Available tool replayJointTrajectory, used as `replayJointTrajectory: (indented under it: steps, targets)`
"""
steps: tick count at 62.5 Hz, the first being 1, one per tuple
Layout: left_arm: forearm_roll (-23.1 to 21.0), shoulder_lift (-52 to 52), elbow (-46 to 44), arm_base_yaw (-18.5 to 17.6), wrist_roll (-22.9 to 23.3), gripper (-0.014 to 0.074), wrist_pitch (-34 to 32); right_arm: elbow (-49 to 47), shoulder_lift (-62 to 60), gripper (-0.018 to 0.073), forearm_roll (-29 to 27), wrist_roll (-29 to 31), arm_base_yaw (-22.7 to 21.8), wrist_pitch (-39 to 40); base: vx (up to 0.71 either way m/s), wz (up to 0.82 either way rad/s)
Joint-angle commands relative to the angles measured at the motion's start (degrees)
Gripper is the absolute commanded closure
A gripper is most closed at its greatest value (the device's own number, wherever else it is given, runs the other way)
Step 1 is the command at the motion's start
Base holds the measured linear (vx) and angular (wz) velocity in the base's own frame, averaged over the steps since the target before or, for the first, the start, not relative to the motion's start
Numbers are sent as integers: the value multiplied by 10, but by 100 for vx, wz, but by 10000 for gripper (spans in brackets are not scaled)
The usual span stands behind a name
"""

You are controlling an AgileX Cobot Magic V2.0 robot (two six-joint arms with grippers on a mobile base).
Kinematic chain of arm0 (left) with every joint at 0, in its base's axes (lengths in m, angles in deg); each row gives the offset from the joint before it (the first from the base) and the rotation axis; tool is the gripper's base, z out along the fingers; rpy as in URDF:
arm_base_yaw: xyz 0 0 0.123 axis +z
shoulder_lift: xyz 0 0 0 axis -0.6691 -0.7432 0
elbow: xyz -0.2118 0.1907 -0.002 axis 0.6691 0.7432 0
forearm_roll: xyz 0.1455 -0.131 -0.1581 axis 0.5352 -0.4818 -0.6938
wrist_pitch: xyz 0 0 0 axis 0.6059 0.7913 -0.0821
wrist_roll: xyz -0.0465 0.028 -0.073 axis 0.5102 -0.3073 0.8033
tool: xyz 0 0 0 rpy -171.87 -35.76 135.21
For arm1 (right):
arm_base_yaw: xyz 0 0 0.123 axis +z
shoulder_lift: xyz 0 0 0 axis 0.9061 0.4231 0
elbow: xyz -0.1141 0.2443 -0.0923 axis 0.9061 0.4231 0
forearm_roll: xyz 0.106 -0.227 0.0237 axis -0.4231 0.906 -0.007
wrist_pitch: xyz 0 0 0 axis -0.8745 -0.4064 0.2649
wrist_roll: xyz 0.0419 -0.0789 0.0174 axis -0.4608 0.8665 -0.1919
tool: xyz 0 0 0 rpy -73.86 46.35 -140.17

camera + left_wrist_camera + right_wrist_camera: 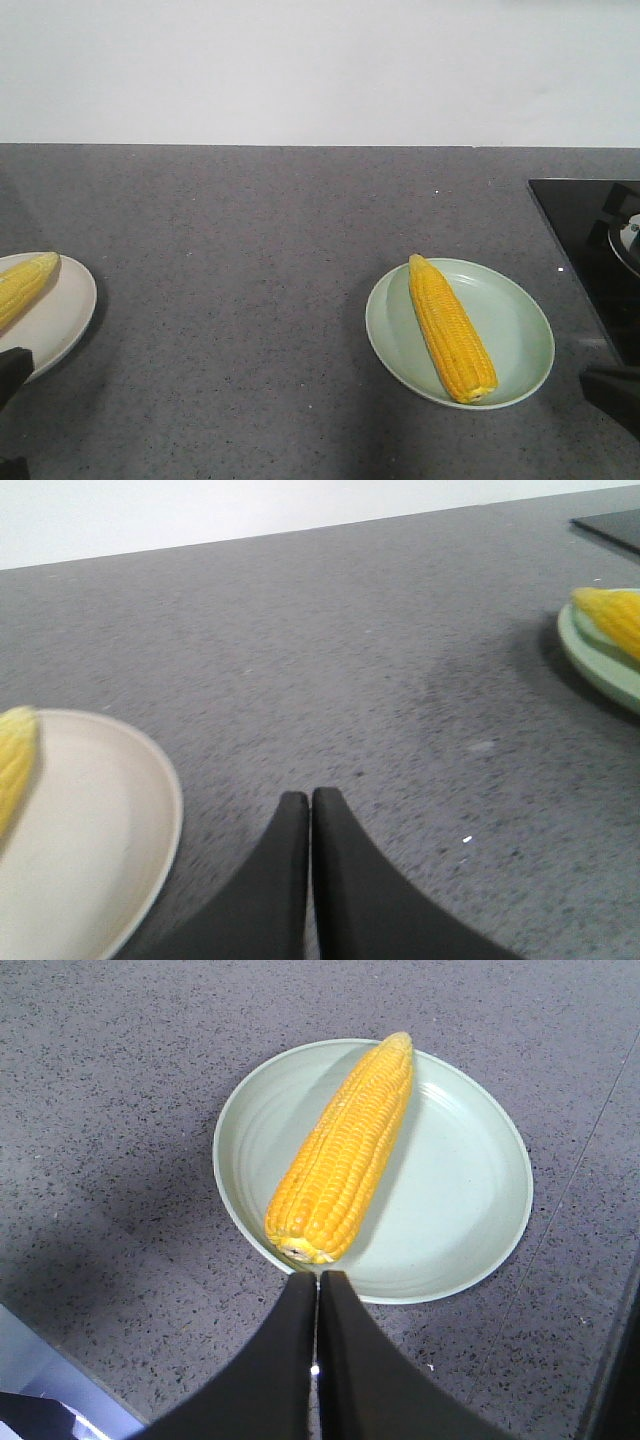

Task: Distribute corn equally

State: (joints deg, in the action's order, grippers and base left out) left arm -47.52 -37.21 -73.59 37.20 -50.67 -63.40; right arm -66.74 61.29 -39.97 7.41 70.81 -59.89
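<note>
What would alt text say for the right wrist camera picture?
A yellow corn cob lies diagonally on a pale green plate on a grey speckled counter. The shut black right gripper hovers at the plate's near rim.

Front view looks down across the counter (250, 300); both wrist views sit low, sharing the green plate (460, 1210)

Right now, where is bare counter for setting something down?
Open counter lies between the cream plate and green plate, and behind both toward the wall. Tight: green plate to black cooktop. Each plate holds corn.
</note>
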Motion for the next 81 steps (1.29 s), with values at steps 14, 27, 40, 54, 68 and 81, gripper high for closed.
replayJointTrajectory:
  steps: [14,27,40,54,68,81]
  targets:
    - [278,144,105,-1,351,603,-156,-15,1,564,-11,1,0,27,0,0]
    - [326,226,177,-1,409,603,-182,-15,1,564,-11,1,0,27,0,0]
    - [353,278,183,-1,403,603,-150,-15,1,564,-11,1,0,27,0,0]
    - [358,306,183,1,403,603,-176,-15,1,564,-11,1,0,24,0,0]
    - [397,306,183,1,406,603,-242,-15,1,564,-11,1,0,24,0,0]
    - [414,306,183,1,414,603,-245,-15,1,564,-11,1,0,24,0,0]
